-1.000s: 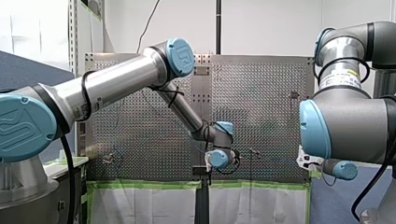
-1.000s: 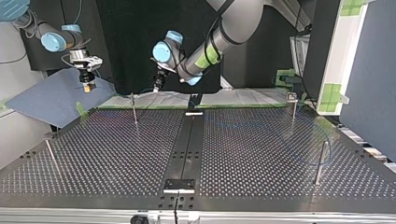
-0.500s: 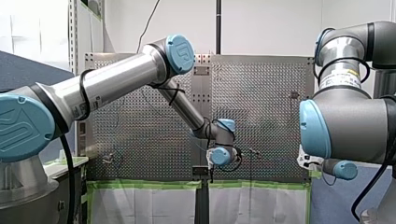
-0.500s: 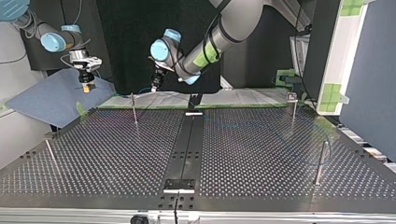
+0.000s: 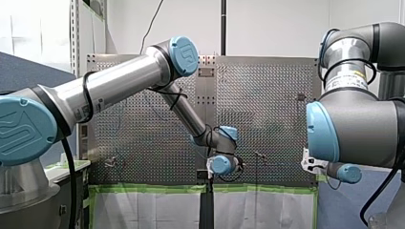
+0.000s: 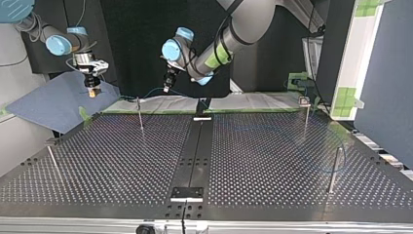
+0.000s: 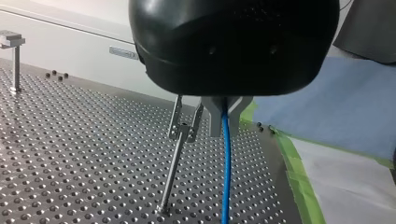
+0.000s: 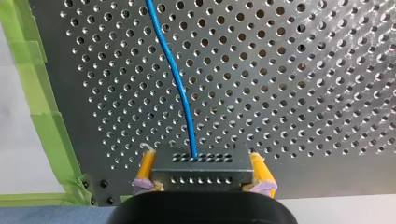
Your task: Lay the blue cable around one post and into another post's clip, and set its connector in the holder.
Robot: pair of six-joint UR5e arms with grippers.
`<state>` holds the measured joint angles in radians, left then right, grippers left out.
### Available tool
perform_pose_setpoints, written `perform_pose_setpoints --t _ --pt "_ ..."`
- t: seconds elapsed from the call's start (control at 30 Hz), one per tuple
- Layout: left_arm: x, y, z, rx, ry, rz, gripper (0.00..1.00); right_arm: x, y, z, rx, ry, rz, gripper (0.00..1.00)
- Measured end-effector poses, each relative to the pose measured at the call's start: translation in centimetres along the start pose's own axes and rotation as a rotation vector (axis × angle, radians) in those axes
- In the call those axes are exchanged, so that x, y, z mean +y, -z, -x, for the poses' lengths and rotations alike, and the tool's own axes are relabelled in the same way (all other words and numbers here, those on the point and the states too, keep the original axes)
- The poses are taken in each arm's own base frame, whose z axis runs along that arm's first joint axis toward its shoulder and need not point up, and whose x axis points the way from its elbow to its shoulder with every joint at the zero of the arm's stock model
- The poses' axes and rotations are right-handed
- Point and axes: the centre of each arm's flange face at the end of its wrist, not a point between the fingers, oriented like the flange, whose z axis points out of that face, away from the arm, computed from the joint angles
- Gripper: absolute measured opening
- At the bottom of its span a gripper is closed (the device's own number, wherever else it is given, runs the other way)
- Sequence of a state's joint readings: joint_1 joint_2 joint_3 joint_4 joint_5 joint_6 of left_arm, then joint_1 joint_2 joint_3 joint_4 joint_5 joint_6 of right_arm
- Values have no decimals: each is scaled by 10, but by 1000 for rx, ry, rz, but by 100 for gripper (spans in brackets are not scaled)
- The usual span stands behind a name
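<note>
My left gripper [image 7: 225,122] is clamped on the cable [image 7: 226,168], which hangs straight down from its metal fingers [image 7: 214,119] toward the table [image 7: 70,154]. Just beside the fingers stands the post [image 7: 171,177], leaning in this view. Its clip [image 7: 186,122] is level with the fingertips, and cable and clip are apart. The gripper's black body hides where the fingers begin, and the cable is cut off before it meets the table.

My right gripper [image 8: 201,179] squeezes the connector [image 8: 201,167] between yellow pads [image 8: 145,169]. The cable leaves the connector's face and runs out over the holes.

In the top view this gripper [image 6: 93,90] hangs well away from the post [image 6: 140,113], seen against a blue sheet [image 6: 48,105]. The left gripper [image 6: 168,87] is near the post, above and behind it. The cable's run across the table is too faint to trace. In the front view the left wrist covers its own gripper.

The table is perforated metal, edged beyond the post with green tape [image 7: 301,186] and white sheeting. The front view shows a white wall.
</note>
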<state>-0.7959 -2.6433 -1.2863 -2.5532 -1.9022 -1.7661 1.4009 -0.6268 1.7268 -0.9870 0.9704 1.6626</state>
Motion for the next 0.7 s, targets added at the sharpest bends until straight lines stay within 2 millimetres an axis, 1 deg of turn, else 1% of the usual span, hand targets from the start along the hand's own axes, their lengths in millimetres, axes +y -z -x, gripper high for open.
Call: perform_pose_setpoints --t 0.23,0.43,0.53,0.7 --pt "-5 6 0 18 -35 4 0 -2 3 3 -24 16 0 0" --pt "-17 12 4 16 -46 -9 0 -1 5 4 -34 22 0 0" --pt "-23 15 10 11 -46 -17 0 0 7 3 -35 22 -6 0" --pt "-35 19 30 -7 -41 -31 0 1 10 -8 -23 28 -12 0"
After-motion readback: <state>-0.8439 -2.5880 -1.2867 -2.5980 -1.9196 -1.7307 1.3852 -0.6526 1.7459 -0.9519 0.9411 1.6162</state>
